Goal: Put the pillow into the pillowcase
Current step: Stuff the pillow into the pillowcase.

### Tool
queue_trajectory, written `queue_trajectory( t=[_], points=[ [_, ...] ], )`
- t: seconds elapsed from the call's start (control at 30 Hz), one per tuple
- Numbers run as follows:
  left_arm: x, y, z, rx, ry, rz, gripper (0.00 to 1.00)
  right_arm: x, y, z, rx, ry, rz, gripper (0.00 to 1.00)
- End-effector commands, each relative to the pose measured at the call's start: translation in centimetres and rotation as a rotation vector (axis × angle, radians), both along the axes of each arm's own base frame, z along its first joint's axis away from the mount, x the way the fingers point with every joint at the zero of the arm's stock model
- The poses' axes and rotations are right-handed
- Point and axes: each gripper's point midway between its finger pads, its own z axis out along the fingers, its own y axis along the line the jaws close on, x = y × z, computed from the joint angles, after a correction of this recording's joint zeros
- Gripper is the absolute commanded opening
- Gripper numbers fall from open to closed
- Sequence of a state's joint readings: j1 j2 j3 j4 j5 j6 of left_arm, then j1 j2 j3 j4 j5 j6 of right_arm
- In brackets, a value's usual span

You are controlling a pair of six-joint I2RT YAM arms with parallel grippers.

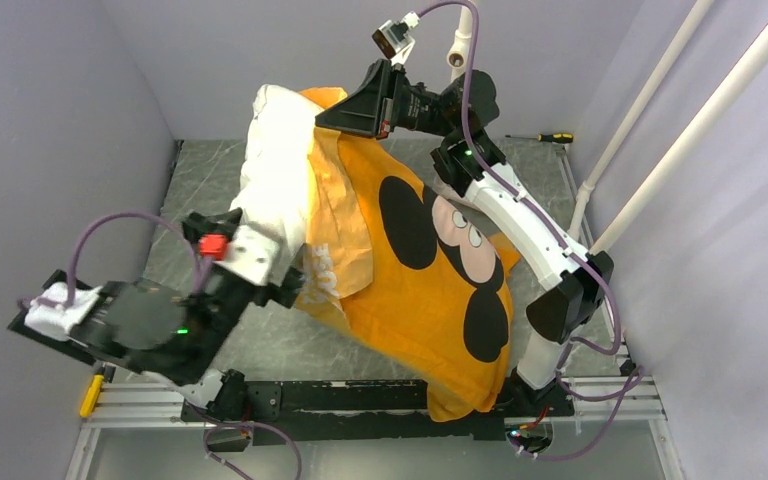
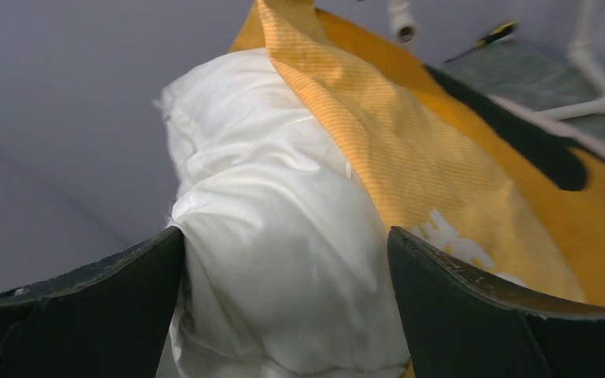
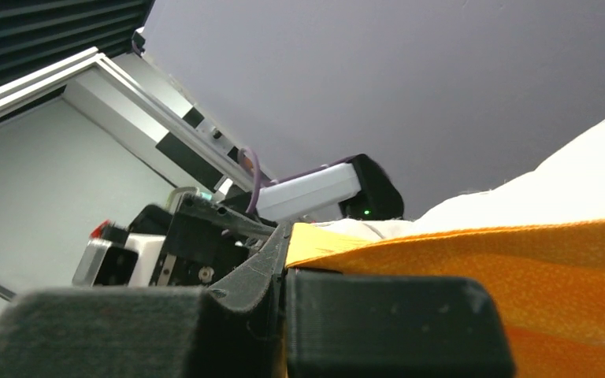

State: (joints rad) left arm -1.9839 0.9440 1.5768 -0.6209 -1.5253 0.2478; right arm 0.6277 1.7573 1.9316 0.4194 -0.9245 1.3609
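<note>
Pillow is only partly in the pillowcase right now. A big white chunk sticks out along the case's left edge, and the orange fabric covers the rest of it. The whole bundle is propped up at the far end and slopes down toward the near right of the table, mouse face up.

The left gripper is spread wide, not clamping anything. In its wrist view the white pillow bulges into the gap and seems to brush the left finger, with the orange hem just beside the right one.

The right gripper is up at the far top corner and closed tight on the pillowcase's edge. You can see orange cloth pinched between its fingers, holding that corner up off the table.
</note>
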Motion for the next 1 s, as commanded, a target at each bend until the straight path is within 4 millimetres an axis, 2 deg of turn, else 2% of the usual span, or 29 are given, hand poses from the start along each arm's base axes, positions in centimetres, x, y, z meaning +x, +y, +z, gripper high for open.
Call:
queue_trajectory(
  t=[0.0, 0.23, 0.37, 0.43, 0.5, 0.67, 0.7, 0.8, 0.97],
  points=[
    [2.2, 0.3, -0.6, 0.168, -0.06, 0.226, 0.99, -3.4, -2.1, 3.3, 0.077, -0.127, 0.002, 0.0],
    [6.6, 2.4, -2.4, 0.326, -0.053, 0.555, 0.99, -3.5, -2.1, 2.6, 0.068, -0.122, 0.005, 0.0],
    [8.2, 4.7, -2.1, 0.259, 0.006, 0.691, 0.99, -3.6, -2.1, 2.4, 0.065, -0.119, 0.011, 0.0],
    [9.0, 4.0, -2.0, 0.344, 0.005, 0.725, 0.99, -3.6, -2.1, 2.2, 0.06, -0.118, 0.008, 0.0],
    [10.1, 2.5, -2.1, 0.422, 0.005, 0.758, 0.99, -3.6, -2.1, 2.0, 0.058, -0.114, 0.01, 0.0],
    [11.8, 0.1, -0.3, 0.429, 0.013, 0.794, 0.99, -3.9, -2.3, 1.8, 0.049, -0.123, 0.013, 0.0],
    [12.2, -0.1, 0.0, 0.434, 0.015, 0.802, 0.99, -3.7, -2.3, 1.6, 0.039, -0.117, 0.006, 0.0],
    [12.8, 1.1, 1.1, 0.381, 0.028, 0.831, 1.0, -3.4, -2.5, 1.3, 0.018, -0.119, -0.023, 0.0],
    [14.6, 0.9, 1.2, 0.457, 0.039, 0.884, 0.99, -2.7, -2.9, 0.6, 0.006, -0.115, -0.064, 0.0]
  ],
)
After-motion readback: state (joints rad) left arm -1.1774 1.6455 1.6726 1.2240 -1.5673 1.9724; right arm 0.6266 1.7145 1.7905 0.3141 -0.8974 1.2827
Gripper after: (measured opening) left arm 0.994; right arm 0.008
